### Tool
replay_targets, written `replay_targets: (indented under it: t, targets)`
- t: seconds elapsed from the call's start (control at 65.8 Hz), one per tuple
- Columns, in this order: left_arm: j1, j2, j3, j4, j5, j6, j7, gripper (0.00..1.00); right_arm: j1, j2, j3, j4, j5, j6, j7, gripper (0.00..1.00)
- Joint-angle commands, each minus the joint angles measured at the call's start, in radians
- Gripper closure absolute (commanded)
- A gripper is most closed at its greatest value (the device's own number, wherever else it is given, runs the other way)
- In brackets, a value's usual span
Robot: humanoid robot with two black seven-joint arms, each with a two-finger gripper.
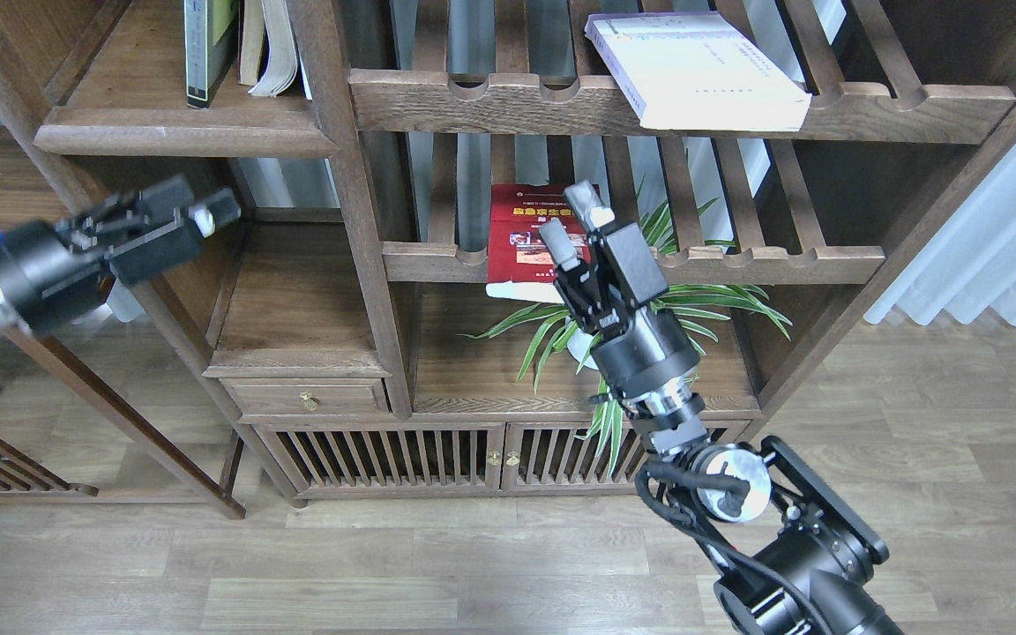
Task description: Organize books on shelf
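The red book [521, 231] lies flat on the middle slatted rack, its front end overhanging the rail. My right gripper [572, 226] is open, raised in front of the book's right half, one finger on each side of its lower right corner as seen from here. The black-grey book with the yellow-green panel [205, 48] stands upright on the solid dark-brown shelf [182, 138] at the top left. The lavender-white book [693, 66] lies on the upper slatted rack. My left gripper [204, 216] is blurred, below that shelf at the left.
A pale open-paged book [272, 48] stands beside the black-grey one. A potted spider plant [693, 304] sits under the red book behind my right arm. A drawer [305, 399] and slatted cabinet doors [384, 459] are below. A white curtain [993, 247] hangs at the right.
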Motion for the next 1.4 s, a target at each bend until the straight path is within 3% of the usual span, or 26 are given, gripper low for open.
replay_targets:
  t: [0.0,0.623,0.927,1.201,1.383]
  targets:
    - [0.005,-0.021,-0.046,0.016,0.001,0.0,-0.001,0.0,0.026,0.0,0.048,-0.004,0.002,-0.047,0.0,0.01]
    - [0.019,-0.064,-0.056,0.029,0.001,0.0,-0.001,0.0,0.046,-0.055,0.163,-0.035,0.009,-0.072,-0.002,0.02]
    - [0.03,-0.065,-0.059,0.031,0.001,0.0,-0.003,0.0,0.112,-0.057,0.217,-0.045,0.058,-0.253,-0.002,0.04]
    - [0.05,-0.097,-0.06,0.034,0.001,0.0,-0.003,0.0,0.121,-0.055,0.218,-0.045,0.107,-0.271,-0.002,0.22]
    - [0.05,-0.101,-0.06,0.036,0.001,0.0,-0.003,0.0,0.11,-0.054,0.252,-0.036,0.13,-0.251,0.0,0.41]
